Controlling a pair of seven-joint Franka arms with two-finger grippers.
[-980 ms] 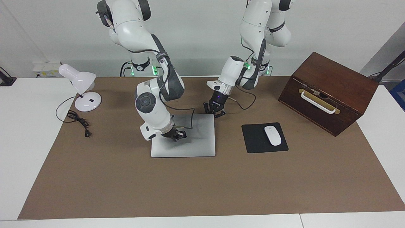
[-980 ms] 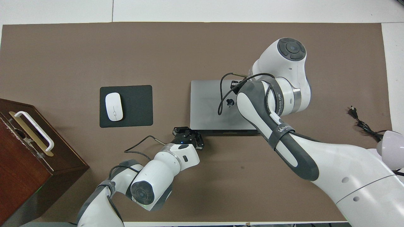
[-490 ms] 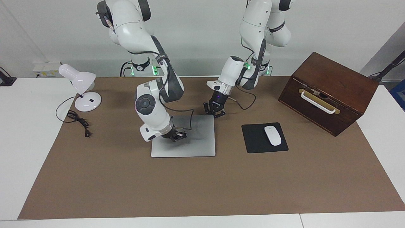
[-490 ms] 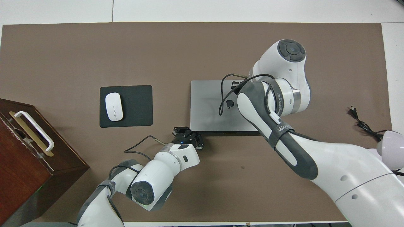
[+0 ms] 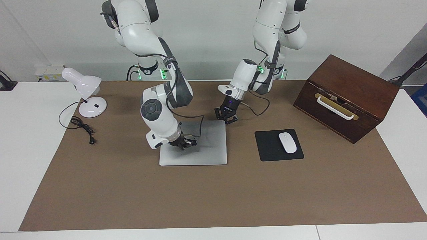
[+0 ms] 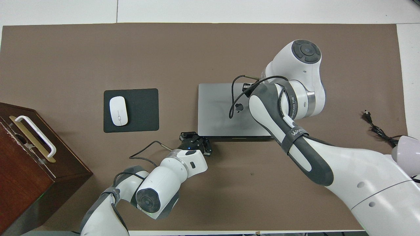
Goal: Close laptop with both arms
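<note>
R gripper [image 5: 186, 143]: clenched, empty, over lid of flat-shut slim silver-grey metal laptop [image 5: 210, 153], prob. pressing it.
L gripper [image 5: 227, 118]: clenched, empty, at lid's corner, prob. steadying.

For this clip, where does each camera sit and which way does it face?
Facing view: high across the table, looking at the robots; both arms and bases show, right gripper over the closed laptop.
Overhead view: above the robots' end, looking steeply down; arms enter from the bottom, left gripper beside the laptop's near corner.
Shared: laptop, mouse, wooden box.
</note>
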